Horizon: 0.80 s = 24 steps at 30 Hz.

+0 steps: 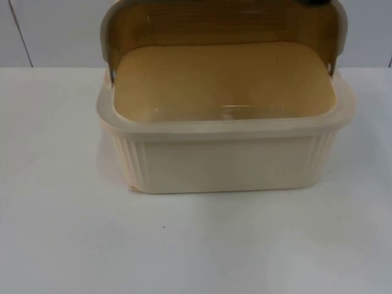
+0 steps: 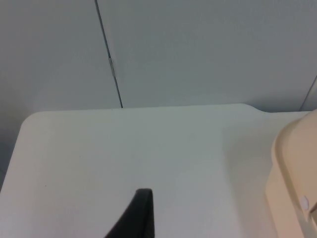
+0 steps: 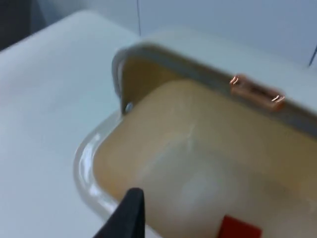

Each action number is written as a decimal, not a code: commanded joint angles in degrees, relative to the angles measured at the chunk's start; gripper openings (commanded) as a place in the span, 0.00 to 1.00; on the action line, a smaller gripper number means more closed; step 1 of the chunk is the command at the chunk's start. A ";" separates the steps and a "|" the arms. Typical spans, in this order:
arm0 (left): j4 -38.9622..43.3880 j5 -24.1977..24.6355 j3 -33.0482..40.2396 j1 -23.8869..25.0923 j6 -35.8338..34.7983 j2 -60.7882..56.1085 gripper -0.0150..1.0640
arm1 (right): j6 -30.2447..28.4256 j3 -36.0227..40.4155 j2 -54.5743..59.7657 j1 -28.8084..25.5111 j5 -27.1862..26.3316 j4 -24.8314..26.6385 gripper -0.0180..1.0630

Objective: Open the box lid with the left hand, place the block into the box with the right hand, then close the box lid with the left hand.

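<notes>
Table point(image 1: 61, 245): white top, ending at a grey wall point(image 2: 198, 49) on the far side.
Box point(image 1: 226, 162): cream, ribbed, rectangular, at the table's middle; its long axis runs left to right.
Lid point(image 1: 220, 24): tinted brown, swung up and standing at the box's far edge, so the box is open. A small copper latch point(image 3: 256, 92) sits on the lid's rim.
Block point(image 3: 238, 229): red, seen in the right wrist view, lying low inside the box on its floor as far as I can judge.
Right gripper point(image 3: 124, 215): one black fingertip shows, hanging above the open box, with the block just below and beside it. Whether the fingers are released or clenched cannot be told.
Left gripper point(image 2: 136, 215): one black fingertip shows over bare table, left of the box, whose left wall stands near it. Finger state cannot be told.
Key relation: the lid lies to the right and far side of the left gripper; the left arm must reach there to swing it down.
Step, as judged: block placed; closing the lid remains.
</notes>
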 commanded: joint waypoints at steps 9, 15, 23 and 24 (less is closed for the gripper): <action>0.40 0.07 0.38 -0.28 -0.47 -0.39 0.98 | 1.97 -7.48 -8.09 -15.89 4.47 -8.36 0.98; 0.40 0.07 0.38 -0.28 -0.47 -0.39 0.98 | 2.95 -11.13 -8.58 -28.11 7.75 -9.35 0.98; 0.40 0.07 0.38 -0.28 -0.47 -0.39 0.98 | 5.08 -11.13 -9.24 -37.64 11.94 -9.35 0.98; 0.40 0.07 0.38 -0.28 -0.47 -0.39 0.98 | 5.08 -10.99 -9.24 -38.60 13.32 -9.35 0.98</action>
